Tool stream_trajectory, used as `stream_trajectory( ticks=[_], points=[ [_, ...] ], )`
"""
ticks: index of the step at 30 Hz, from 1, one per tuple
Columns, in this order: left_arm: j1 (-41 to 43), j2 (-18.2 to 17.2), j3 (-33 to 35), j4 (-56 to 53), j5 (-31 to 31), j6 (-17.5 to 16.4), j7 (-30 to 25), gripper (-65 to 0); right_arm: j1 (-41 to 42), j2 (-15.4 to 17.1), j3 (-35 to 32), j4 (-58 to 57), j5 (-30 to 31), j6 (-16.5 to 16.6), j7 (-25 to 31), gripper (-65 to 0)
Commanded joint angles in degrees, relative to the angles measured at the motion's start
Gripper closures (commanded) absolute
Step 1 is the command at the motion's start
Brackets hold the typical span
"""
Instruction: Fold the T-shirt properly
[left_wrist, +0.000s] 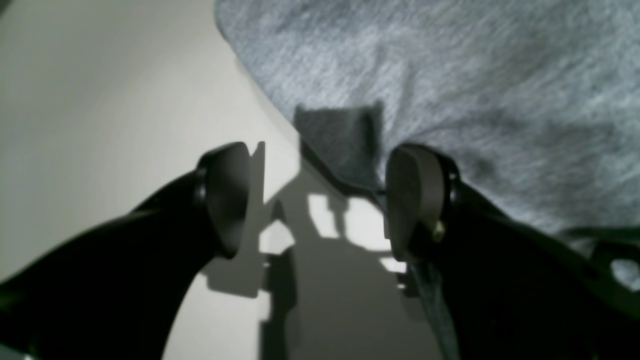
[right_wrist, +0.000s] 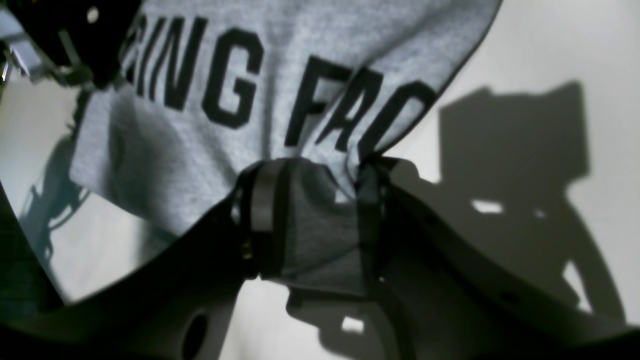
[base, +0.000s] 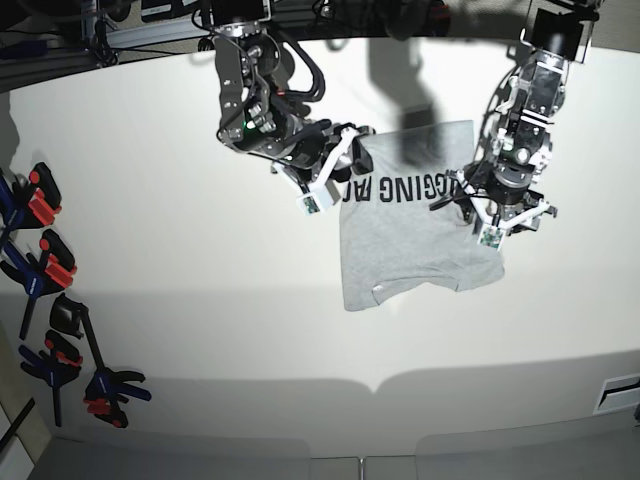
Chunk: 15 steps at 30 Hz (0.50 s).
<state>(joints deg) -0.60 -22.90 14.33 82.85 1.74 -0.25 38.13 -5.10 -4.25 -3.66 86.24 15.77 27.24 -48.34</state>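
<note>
1. One worktop (base: 180, 300): pale, matt and broad, filling nearly all of the base view. It is strongly lit, and the arms throw hard shadows. Dark framing (base: 150, 30) runs behind the far edge; little else of the room shows.
2. One T-shirt (base: 410, 250): grey, lying right of centre on the worktop between the two arms. The far part is turned over, showing black lettering (base: 400, 188). The near part is plain, with some rumpling at its near edge.
3. Two hands.
   - Right hand (base: 335, 170): part open around the cloth at the lettered edge, with fabric between the fingers in the wrist view but not pinched.
   - Left hand (base: 492, 222): jaws wide apart and gripping nothing, straddling the shirt's opposite edge, one finger (left_wrist: 415, 200) over cloth and the other over bare worktop.
   - Judged step: the shirt is being let go, with neither side gripped.
   - Next move calls for both hands to draw away from the shirt, leaving it on the worktop.
4. Several clamps (base: 110, 385): red, blue and black, along the worktop's left margin, well apart from the shirt.
</note>
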Motion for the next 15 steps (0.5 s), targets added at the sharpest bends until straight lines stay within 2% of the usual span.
stream_trajectory(
  ticks=[1,4,6,8,12,15],
  points=[
    [0.4,-1.4,0.0,0.7,2.1,0.5,5.8,-39.3,0.3,0.2,0.0,1.8,-0.8,-0.2,-0.5,-22.0],
    [0.5,-3.6,0.0,6.7,3.9,6.2,8.8,-39.3,0.3,0.1,0.0,6.0,-1.0,-0.2,-0.7,-22.0],
    [0.9,-5.9,0.0,12.4,4.4,11.1,11.7,-39.3,0.3,0.1,0.0,9.1,-2.5,-0.2,-1.0,-22.0],
    [1.8,-8.7,0.0,18.7,4.0,14.5,13.1,-39.3,0.3,0.1,0.1,12.3,-4.8,-0.2,-1.5,-22.0],
    [5.2,-13.9,0.0,30.5,2.1,16.6,13.1,-39.3,0.2,0.2,2.2,18.2,-6.4,-0.2,-4.7,-22.0],
    [9.2,-15.4,0.0,36.7,2.2,16.6,12.9,-39.3,-0.8,0.7,5.3,22.2,-5.7,-0.3,-6.2,-22.0]
  ],
)
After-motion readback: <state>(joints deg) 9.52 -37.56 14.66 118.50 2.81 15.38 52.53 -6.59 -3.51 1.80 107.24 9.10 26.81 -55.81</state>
